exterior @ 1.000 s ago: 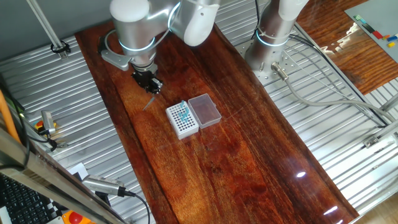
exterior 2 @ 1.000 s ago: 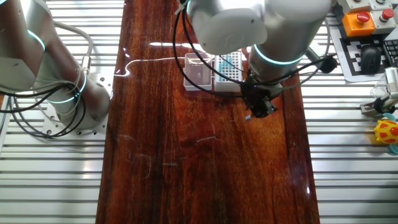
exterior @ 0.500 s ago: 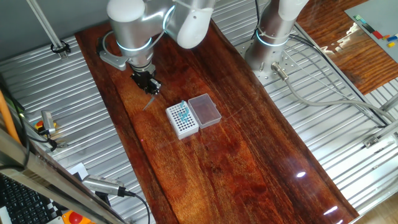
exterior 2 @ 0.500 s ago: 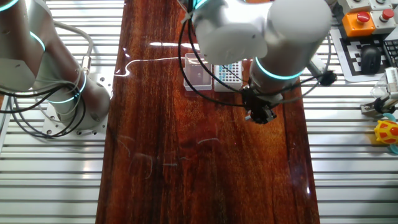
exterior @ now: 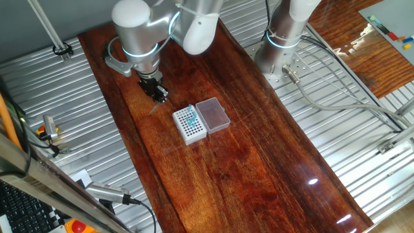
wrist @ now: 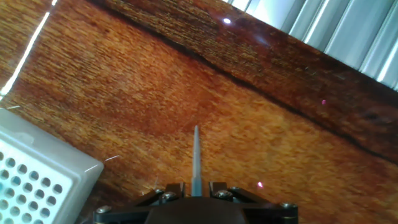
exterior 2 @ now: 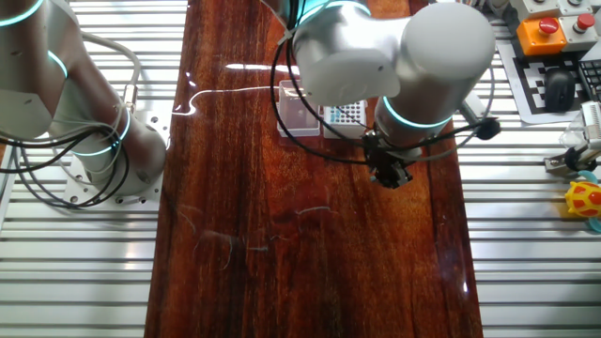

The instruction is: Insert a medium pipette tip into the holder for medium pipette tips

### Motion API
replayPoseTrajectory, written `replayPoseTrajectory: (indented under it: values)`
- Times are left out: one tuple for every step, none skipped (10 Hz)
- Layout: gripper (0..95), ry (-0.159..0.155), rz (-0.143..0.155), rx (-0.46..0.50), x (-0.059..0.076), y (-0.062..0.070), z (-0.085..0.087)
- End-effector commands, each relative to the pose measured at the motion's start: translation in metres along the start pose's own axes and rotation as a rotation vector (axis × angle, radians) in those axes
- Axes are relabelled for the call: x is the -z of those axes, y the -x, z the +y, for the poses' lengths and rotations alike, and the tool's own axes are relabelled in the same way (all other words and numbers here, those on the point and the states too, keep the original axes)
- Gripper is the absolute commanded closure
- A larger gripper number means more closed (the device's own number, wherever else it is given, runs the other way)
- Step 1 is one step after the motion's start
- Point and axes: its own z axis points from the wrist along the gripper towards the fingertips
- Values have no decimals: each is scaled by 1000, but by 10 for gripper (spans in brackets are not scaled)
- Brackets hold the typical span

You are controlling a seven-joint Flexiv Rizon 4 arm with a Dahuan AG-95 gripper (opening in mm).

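My gripper (exterior: 156,94) is shut on the medium pipette tip (wrist: 196,154), a pale slender tip that points down and away from the jaws over bare wood. In the hand view the gripper (wrist: 196,188) pinches the tip's wide end. The tip (exterior: 152,108) hangs just above the table, to the left of the holder. The holder for medium pipette tips (exterior: 189,125) is a white block with a grid of holes and some teal tips. It shows at the lower left of the hand view (wrist: 37,180) and is partly hidden behind the arm in the other fixed view (exterior 2: 346,115).
A clear pinkish box (exterior: 213,114) stands against the holder's right side, and it also shows in the other fixed view (exterior 2: 299,115). A second arm's base (exterior: 282,45) stands on the metal bench at the back right. The wooden table (exterior: 233,168) is edged by ribbed metal.
The gripper has shifted slightly over the table beside the holder and still holds the tip. The holder and the clear box have not moved.
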Motion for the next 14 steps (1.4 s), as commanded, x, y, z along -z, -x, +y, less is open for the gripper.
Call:
replayPoseTrajectory:
  values:
    - [760, 1, -2, 1, 0, -2, 1]
    - [760, 0, -3, 0, -1, -5, 1]
    - [760, -3, -2, 0, -1, -6, 2]
    - [760, -4, -2, -2, -1, -7, 2]
    - [760, -6, -1, -3, -1, -8, 1]
    - [760, -8, 0, -4, -1, -8, 1]
    - [760, -9, 1, -3, -1, -9, 1]
    - [950, -9, 1, -5, -1, -9, 1]
    - [950, -10, 1, -5, -1, -9, 1]
    - [950, -11, 1, -5, -1, -10, 1]
    - [950, -12, 1, -5, -2, -10, 1]
    - [950, -12, 1, -5, -2, -10, 1]
    - [950, -12, 1, -5, -2, -10, 1]
    - [950, -12, 1, -5, -2, -10, 1]
